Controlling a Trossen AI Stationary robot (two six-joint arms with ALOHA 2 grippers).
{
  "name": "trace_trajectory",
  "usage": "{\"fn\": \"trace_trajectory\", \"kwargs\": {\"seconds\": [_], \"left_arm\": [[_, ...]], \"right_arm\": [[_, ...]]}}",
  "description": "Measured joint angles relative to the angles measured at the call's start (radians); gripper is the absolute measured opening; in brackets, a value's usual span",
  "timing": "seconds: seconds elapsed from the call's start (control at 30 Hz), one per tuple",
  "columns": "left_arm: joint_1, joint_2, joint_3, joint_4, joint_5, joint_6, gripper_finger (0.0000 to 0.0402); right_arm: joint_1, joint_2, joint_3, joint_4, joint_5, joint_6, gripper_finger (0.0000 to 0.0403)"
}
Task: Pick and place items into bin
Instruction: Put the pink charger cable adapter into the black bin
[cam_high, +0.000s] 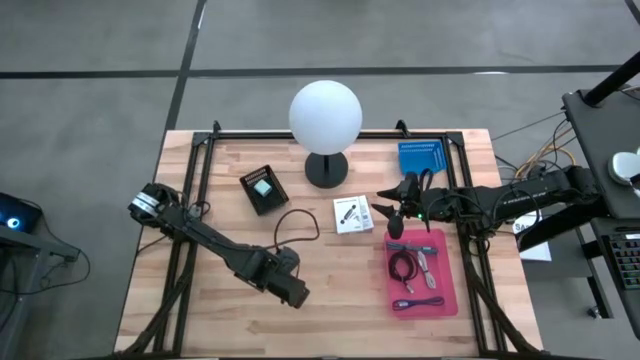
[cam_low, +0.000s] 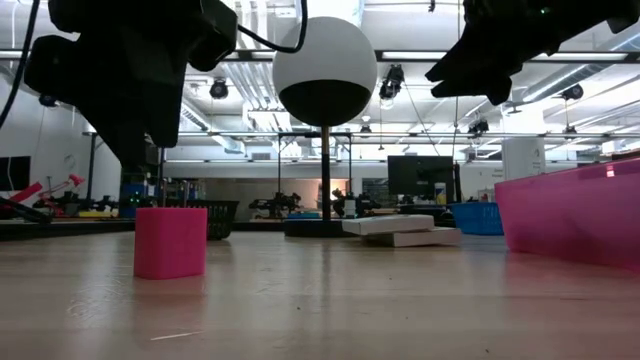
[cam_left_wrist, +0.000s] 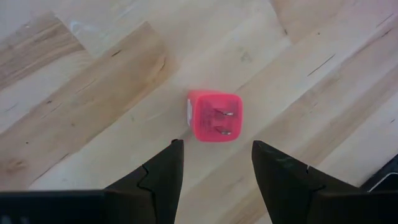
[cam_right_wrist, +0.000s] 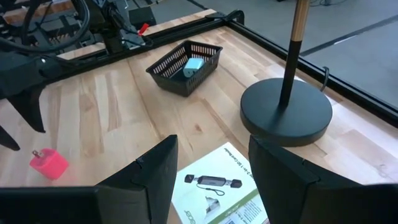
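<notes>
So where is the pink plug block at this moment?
The pink plug block lies prongs-up on the bare wooden table, directly below the open left claw, on the table's left-front part, apart from the pink bin.

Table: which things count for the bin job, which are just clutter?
Job:
pink plastic plug cube, under the open left claw
white printed card box, below the open right claw
dark coiled cables, already in the bin
pink rectangular bin

Lying about:
white globe lamp on black round base
black mesh basket
blue bin
</notes>
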Motion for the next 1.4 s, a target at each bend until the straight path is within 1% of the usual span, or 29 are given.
{"fn": "trace_trajectory", "kwargs": {"seconds": [0.17, 0.33, 0.4, 0.5, 0.7, 0.87, 0.93, 1.1, 1.23, 1.4], "left_arm": [[0.0, 0.0, -0.002, 0.005, 0.004, 0.0, 0.0183], [0.001, 0.0, -0.026, 0.054, 0.009, 0.004, 0.0225], [0.001, 0.0, -0.049, 0.101, 0.009, 0.004, 0.0242], [0.001, 0.0, -0.085, 0.146, 0.009, 0.002, 0.0256], [0.001, 0.0, -0.132, 0.169, 0.0, 0.0, 0.0258], [0.004, 0.0, -0.153, 0.256, -0.017, 0.001, 0.0258], [0.004, 0.0, -0.156, 0.257, -0.035, 0.001, 0.0258], [0.005, 0.001, -0.167, 0.257, -0.038, 0.0, 0.0258], [0.005, 0.022, -0.17, 0.261, -0.035, -0.001, 0.0258], [0.005, 0.062, -0.17, 0.324, -0.025, 0.0, 0.0258]], "right_arm": [[0.0, 0.0, 0.0, -0.002, 0.001, 0.0, 0.0185], [0.0, 0.0, 0.0, -0.003, 0.001, 0.0, 0.0185], [0.0, 0.0, 0.0, -0.003, 0.001, 0.0, 0.0185], [0.0, 0.0, 0.0, -0.003, 0.001, 0.0, 0.0185], [0.0, 0.0, 0.0, -0.004, 0.002, 0.0, 0.0185], [0.0, 0.0, 0.0, -0.004, 0.002, 0.0, 0.0185], [0.0, 0.0, 0.0, -0.004, 0.002, 0.0, 0.0185], [0.0, 0.0, 0.0, -0.004, 0.002, 0.0, 0.0185], [-0.001, 0.0, 0.0, -0.005, 0.008, -0.01, 0.0185], [-0.002, 0.0, 0.0, -0.005, 0.012, -0.011, 0.0185]]}}
